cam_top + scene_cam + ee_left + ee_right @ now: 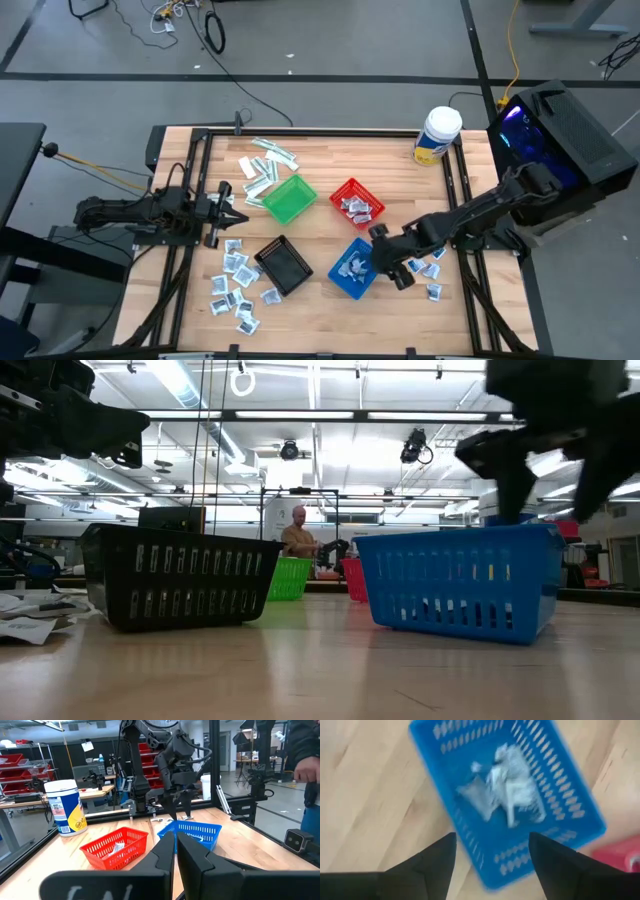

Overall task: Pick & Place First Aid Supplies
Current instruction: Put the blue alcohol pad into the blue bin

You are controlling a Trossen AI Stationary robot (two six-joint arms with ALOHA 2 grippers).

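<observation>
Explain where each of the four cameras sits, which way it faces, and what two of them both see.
High view: above the table, looking straight down; both arms show, right gripper at the blue basket.
Low view: at table-top height, looking level across; black basket, blue basket, right gripper above it.
Left wrist view: on the left arm, looking across the table; left gripper shut, red basket and tub ahead.
Right wrist view: on the right arm, looking down; open jaws over packets in the blue basket.
Shared: all four see the blue basket.

Bright even overhead light; ceiling strip glare in low view; right wrist view motion-blurred; shadows soft.
</observation>
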